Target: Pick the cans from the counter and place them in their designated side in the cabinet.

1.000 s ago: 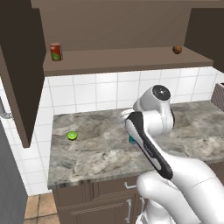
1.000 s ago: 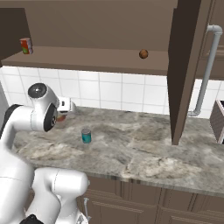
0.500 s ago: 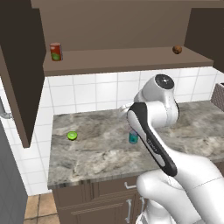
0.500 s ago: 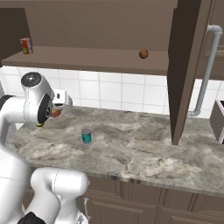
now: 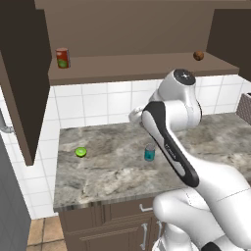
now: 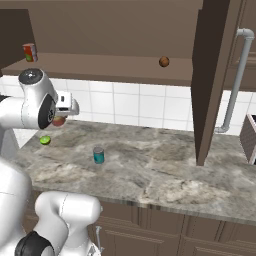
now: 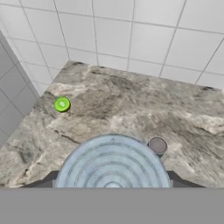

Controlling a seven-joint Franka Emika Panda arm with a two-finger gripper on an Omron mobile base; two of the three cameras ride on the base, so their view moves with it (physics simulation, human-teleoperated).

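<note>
The arm is raised above the marbled worktop [image 5: 112, 169], its hand lifted near the white tiled wall, between the worktop and the long brown shelf [image 6: 125, 70] of the cabinet [image 5: 22, 83]. In the right base view the gripper [image 6: 60, 120] sits beside the arm's big white joint, and a reddish object shows just under it: the banded can [image 6: 59, 121]. In the hand view that can's ribbed grey top [image 7: 113, 162] sits low and centred, right between the dark finger tips, so the jaws are closed on it, set no wider than the can itself. The can hangs clear of the stone, with the worktop well below it.

The teal-blue can [image 5: 149, 153] stands upright on the worktop, about mid-depth, apart from everything else; in the right base view it [image 6: 98, 155] is to the right of and nearer than the gripper. In the hand view its grey top [image 7: 157, 145] shows just beside the held can's rim.

A small green lime half [image 5: 81, 152] lies on the left part of the worktop, well apart from the teal-blue can. On the shelf above, a taller red can with a green mark [image 5: 62, 58] stands at the left end, and a small brown round object [image 5: 198, 56] rests toward the right end. The cabinet doors stand open on both sides. A grey handle [image 6: 235, 80] runs down the open cabinet door at the far right.
</note>
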